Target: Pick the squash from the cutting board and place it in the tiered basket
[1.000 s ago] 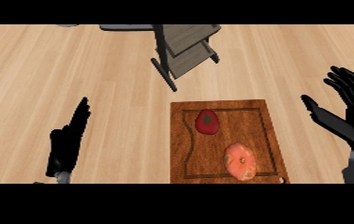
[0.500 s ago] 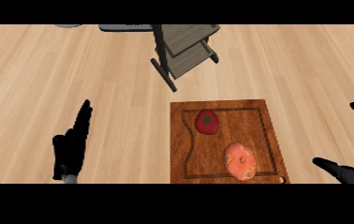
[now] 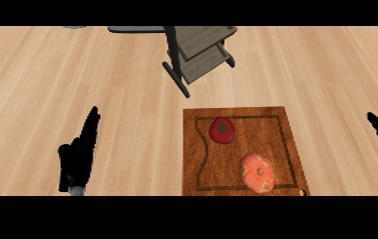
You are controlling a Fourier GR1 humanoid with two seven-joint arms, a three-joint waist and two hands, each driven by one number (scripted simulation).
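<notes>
Presently one cutting board (image 3: 284,133) carries one orange squash (image 3: 258,172) and one red tomato (image 3: 222,130); one tiered basket (image 3: 198,52) stands beyond. Left hand (image 3: 77,155), fingers straight, rests well left; right hand (image 3: 373,121) barely shows, state indeterminable.

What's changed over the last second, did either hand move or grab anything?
The right hand pulled out toward the right edge; only a sliver shows. Nothing was grabbed. The left hand, the squash, the red vegetable, the cutting board and the tiered basket stayed put.
</notes>
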